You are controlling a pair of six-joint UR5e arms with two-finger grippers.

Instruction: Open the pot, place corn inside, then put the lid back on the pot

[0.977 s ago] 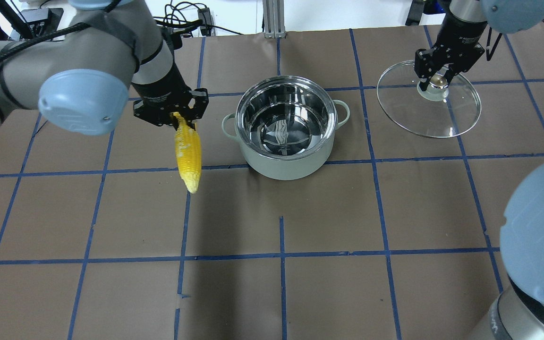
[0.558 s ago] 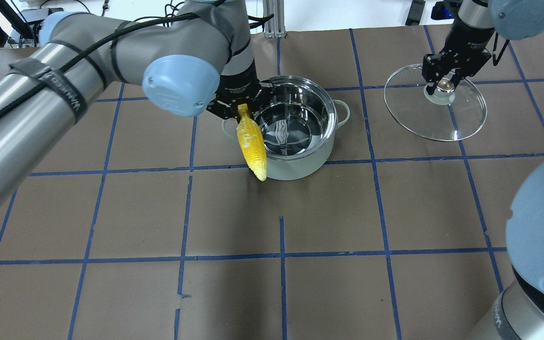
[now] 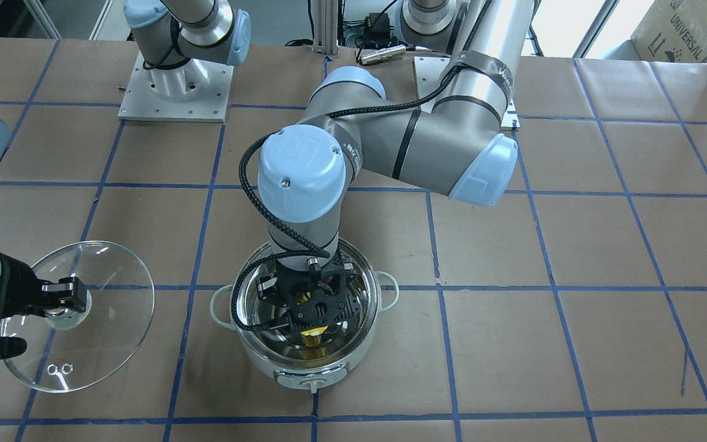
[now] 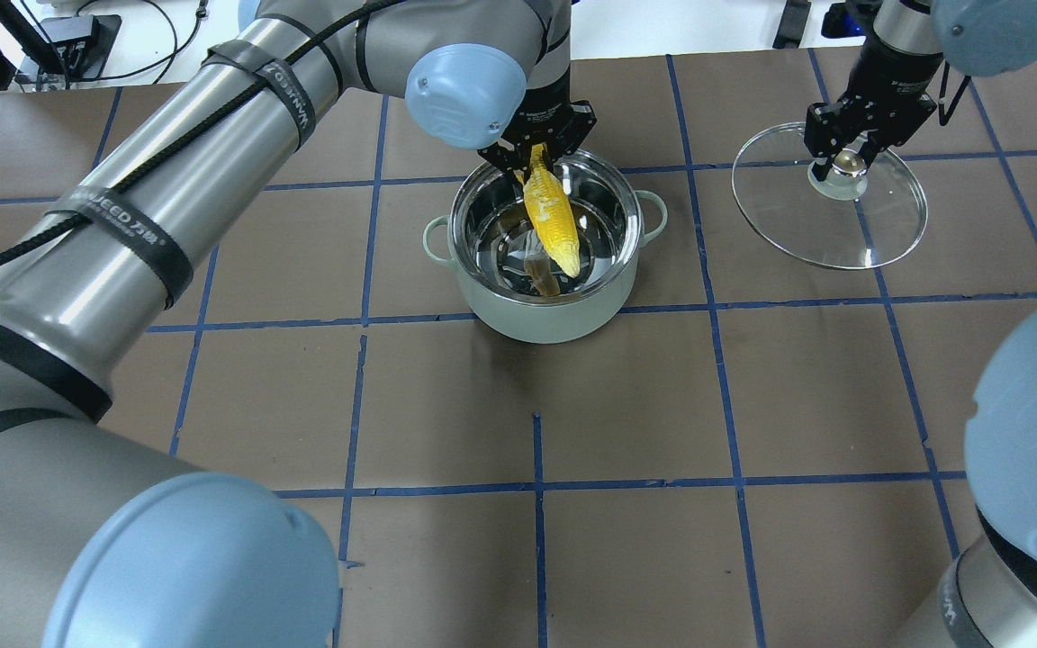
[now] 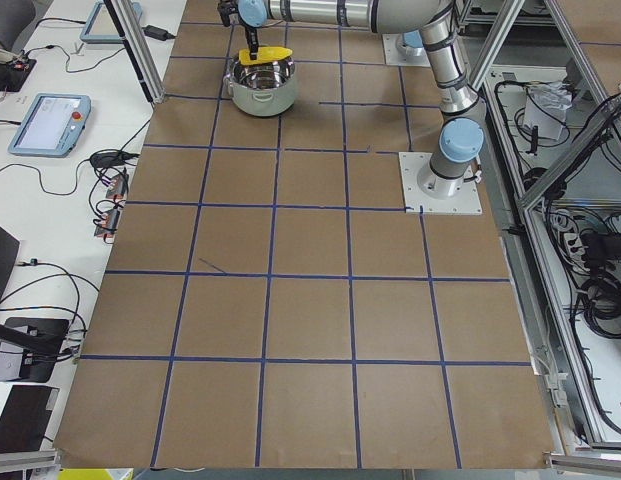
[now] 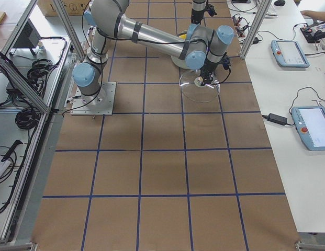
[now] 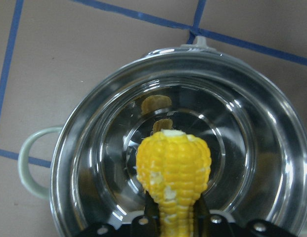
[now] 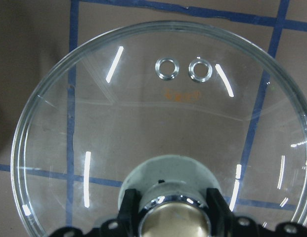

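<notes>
The pale mint pot [image 4: 536, 319] stands open at the table's middle back, its steel inside showing. My left gripper [image 4: 536, 159] is shut on the blunt end of the yellow corn [image 4: 553, 220] and holds it tip-down, tilted, over the pot's opening. In the left wrist view the corn [image 7: 173, 170] hangs above the pot's floor. My right gripper [image 4: 845, 162] is shut on the knob of the glass lid [image 4: 879, 229] and holds it tilted to the pot's right. The right wrist view shows the lid [image 8: 143, 123] with two steam holes.
Brown paper with a blue tape grid covers the table [image 4: 536, 540]. The pot's front control knob [image 3: 312, 385] faces the operators' side. My left arm [image 4: 212, 135] stretches across the left half of the table. Tablets and cables lie on side benches.
My left arm has carried the corn to the right, from beside the pot's left side to over its opening. The right gripper with the lid has shifted slightly right.
</notes>
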